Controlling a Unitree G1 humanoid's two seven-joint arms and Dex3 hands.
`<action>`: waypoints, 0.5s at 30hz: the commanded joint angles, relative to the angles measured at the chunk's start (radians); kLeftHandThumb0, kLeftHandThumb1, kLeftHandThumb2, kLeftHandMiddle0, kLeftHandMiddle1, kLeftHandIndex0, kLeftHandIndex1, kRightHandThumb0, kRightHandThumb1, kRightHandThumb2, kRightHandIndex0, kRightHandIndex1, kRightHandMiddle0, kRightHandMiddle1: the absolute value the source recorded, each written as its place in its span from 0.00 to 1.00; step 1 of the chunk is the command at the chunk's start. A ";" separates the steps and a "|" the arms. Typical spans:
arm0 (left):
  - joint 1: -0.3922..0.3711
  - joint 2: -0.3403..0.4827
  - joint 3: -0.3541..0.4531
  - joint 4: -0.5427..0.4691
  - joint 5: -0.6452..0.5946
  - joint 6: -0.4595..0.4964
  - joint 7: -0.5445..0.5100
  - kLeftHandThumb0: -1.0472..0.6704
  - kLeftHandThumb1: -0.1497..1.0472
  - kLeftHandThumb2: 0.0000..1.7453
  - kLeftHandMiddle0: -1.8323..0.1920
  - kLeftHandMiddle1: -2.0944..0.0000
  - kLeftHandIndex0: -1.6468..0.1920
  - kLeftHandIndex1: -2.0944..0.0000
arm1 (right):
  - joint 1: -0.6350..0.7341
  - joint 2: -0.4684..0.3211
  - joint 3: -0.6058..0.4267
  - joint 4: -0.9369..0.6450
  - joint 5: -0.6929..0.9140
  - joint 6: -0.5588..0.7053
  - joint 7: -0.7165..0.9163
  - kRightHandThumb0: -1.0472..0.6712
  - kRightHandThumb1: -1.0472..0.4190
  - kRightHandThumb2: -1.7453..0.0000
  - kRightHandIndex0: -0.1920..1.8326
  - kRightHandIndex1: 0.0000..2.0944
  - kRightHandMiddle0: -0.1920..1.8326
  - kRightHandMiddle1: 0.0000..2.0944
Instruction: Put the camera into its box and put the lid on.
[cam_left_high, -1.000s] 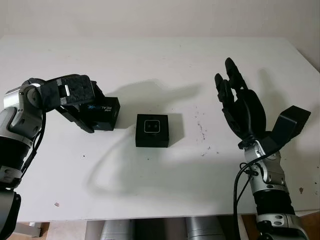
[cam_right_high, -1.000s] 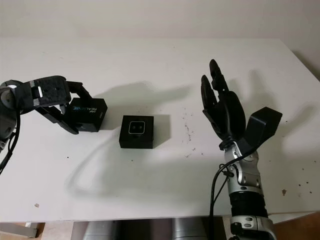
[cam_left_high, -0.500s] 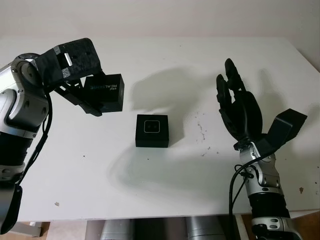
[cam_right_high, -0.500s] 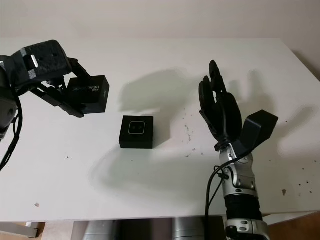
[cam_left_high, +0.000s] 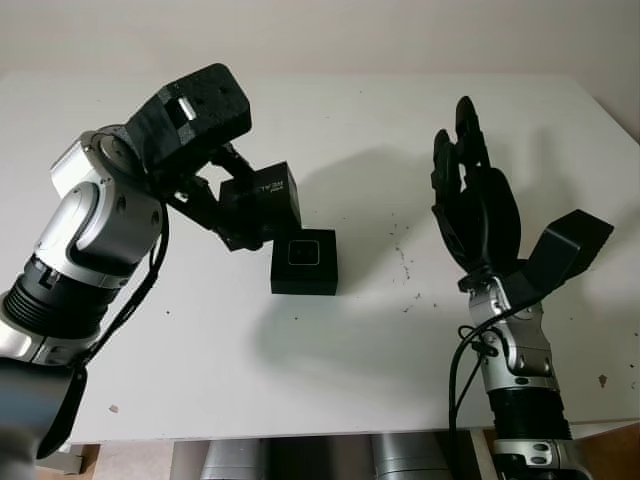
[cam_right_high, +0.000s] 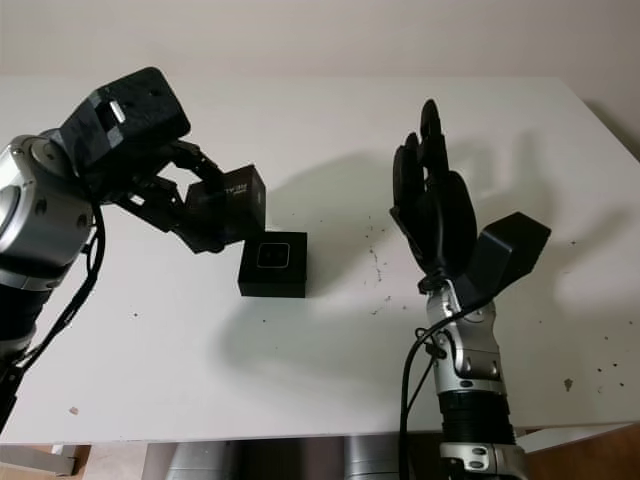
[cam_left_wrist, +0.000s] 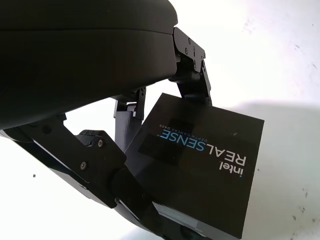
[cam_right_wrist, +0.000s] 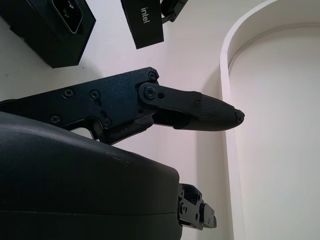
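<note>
Box (cam_left_high: 304, 262) sits open-topped around the middle of the white table (cam_left_high: 330, 350), a bit toward its left edge, with the camera (cam_left_high: 303, 253) already seated inside, lens face up. So the camera step looks done; step in hand is the lid.

Lid (cam_left_high: 262, 205), black with "intel REALSENSE" print, is held off the table, tilted, just beside and above the box's far-left corner, overlapping that corner in the head views but not over the opening. No contact between lid and box that I can see.

Left hand (cam_left_high: 215, 190) has its fingers pinched on the lid's sides, coming in from the table's left edge; the wrist view shows fingers (cam_left_wrist: 192, 75) pressed on the lid edge and the printed face turned toward the camera.

Next move, as I judge it: bring the lid toward the table's near-right until centred over the box, level it, square its edges with the box walls, then lower and press. The tilt is the risk; a corner could catch on the rim.

Right hand (cam_left_high: 478, 205) is open, raised upright over the right part of the table, well apart from the box, holding nothing.
</note>
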 joint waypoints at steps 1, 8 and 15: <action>-0.017 -0.016 0.005 -0.016 -0.030 -0.016 0.017 0.48 0.91 0.03 0.60 0.17 0.67 0.24 | 0.013 0.006 0.007 -0.030 -0.009 0.000 -0.006 0.20 0.00 0.66 0.00 0.00 0.00 0.00; -0.035 -0.037 -0.042 0.007 -0.097 0.024 0.047 0.47 0.93 0.03 0.62 0.18 0.68 0.24 | 0.042 0.035 0.006 -0.053 0.006 0.004 -0.018 0.20 0.00 0.68 0.00 0.00 0.00 0.00; -0.025 -0.017 -0.073 0.011 -0.146 -0.052 0.050 0.50 0.93 0.03 0.63 0.16 0.70 0.23 | 0.048 0.053 -0.004 -0.088 0.059 0.060 -0.017 0.22 0.00 0.67 0.00 0.00 0.00 0.00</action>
